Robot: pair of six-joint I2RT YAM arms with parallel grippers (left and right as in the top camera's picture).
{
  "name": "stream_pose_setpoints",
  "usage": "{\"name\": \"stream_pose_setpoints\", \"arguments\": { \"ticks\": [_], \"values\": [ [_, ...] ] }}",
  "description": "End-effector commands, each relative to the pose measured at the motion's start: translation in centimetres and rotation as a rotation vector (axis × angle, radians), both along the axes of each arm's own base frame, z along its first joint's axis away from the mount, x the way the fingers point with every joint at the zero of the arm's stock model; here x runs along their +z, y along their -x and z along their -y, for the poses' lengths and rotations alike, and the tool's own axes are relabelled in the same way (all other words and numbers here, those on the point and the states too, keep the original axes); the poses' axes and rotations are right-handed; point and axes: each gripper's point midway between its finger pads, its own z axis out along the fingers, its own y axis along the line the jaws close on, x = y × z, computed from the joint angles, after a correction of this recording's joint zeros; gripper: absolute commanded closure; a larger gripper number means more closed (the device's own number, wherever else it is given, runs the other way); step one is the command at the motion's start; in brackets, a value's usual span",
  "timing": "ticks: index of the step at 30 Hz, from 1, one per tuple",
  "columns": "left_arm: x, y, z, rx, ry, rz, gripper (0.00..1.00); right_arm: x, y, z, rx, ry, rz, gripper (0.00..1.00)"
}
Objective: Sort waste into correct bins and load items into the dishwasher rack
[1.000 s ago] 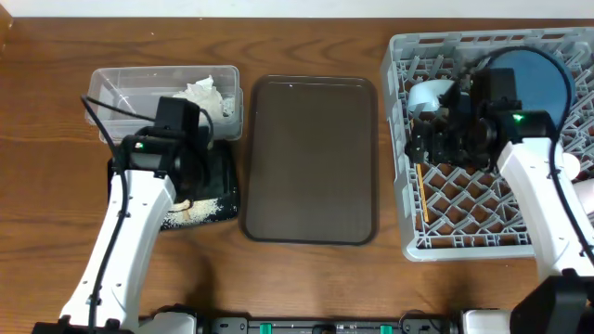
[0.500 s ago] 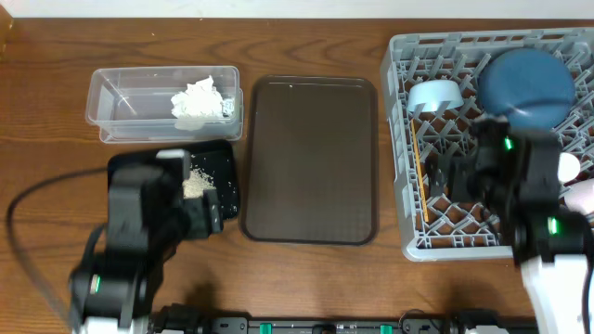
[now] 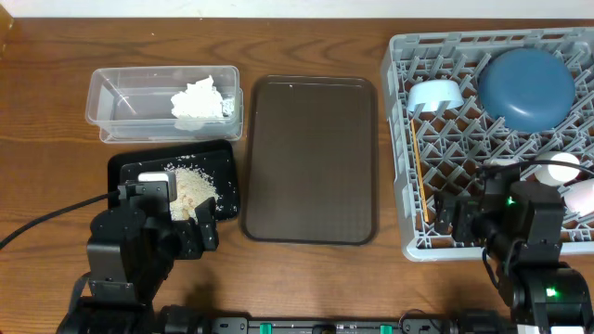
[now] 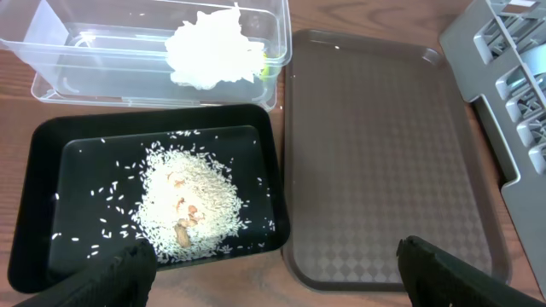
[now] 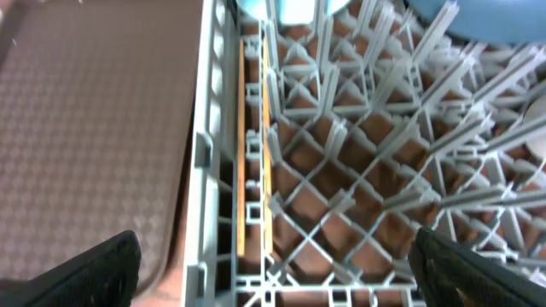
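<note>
clear plastic rectangular tub, left of the dark brown serving tray, holds the crumpled white paper. beside it the shallow black tray holds loose white rice; the left gripper hangs there, fingers spread, empty. right of the brown tray, the grey peg rack carries thin wooden chopsticks, a small light-blue bowl and a large dark blue bowl; the right gripper is released, empty.

Crumpled white paper lies at the right end of the clear tub. Rice is heaped in the black tray beside it. In the grey rack, the dark blue bowl rests inverted. The light-blue bowl stands on edge, chopsticks lie along the left wall, and white cups sit at the right edge.
</note>
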Motion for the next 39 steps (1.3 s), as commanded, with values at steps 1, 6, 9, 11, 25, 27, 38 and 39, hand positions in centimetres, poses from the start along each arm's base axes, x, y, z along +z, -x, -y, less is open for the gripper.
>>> {"name": "stream_pose_setpoints", "arguments": {
  "ticks": [1,6,9,11,25,27,38,39],
  "values": [
    [-0.4,0.1,-0.3,0.011,-0.015,-0.009,0.07,-0.5,0.4,0.4,-0.007,0.019,-0.021,0.01],
    [-0.4,0.1,-0.3,0.011,-0.015,-0.009,0.06,-0.8,0.8,0.4,-0.006,0.019,-0.041,0.01],
    [-0.4,0.1,-0.3,0.011,-0.015,-0.009,0.06,-0.8,0.8,0.4,-0.006,0.019,-0.041,0.01],
    [-0.4,0.1,-0.3,0.011,-0.015,-0.009,0.06,-0.8,0.8,0.4,-0.006,0.019,-0.041,0.01],
    [-0.4,0.1,-0.3,0.011,-0.015,-0.009,0.06,1.3,0.9,0.5,-0.011,0.032,0.159,0.01],
    [-0.4,0.1,-0.3,0.011,-0.015,-0.009,0.06,1.3,1.0,0.5,-0.012,0.029,0.228,0.01],
    [-0.4,0.1,-0.3,0.011,-0.015,-0.009,0.06,0.1,-0.2,0.1,-0.004,0.009,0.607,0.01],
    [-0.4,0.1,-0.3,0.011,-0.015,-0.009,0.06,0.2,-0.3,0.1,-0.005,0.007,0.64,0.01]
  ]
}}
